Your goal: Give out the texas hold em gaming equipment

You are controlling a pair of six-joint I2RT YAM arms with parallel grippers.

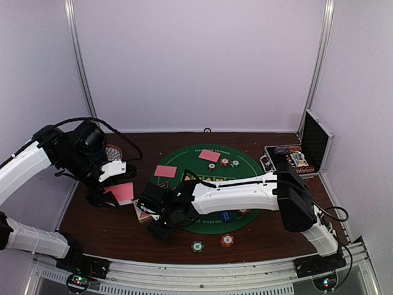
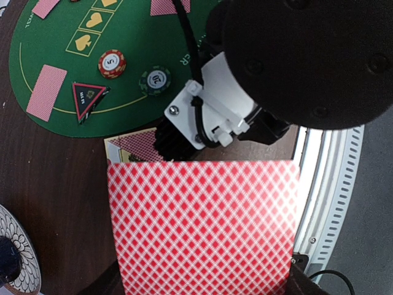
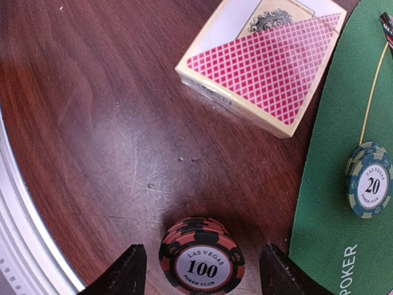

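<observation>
Now red chips (image 3: 202, 258) between spread right jaws, pink card (image 2: 202, 227) deck in left jaws

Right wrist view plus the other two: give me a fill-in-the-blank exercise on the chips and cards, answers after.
The chip stack between the right gripper's open jaws is marked ____.
The blue-green chip on the green mat is marked ____.
The pink-backed card deck is gripped by the ____ arm's jaws.
Missing: 100; 20; left.
</observation>
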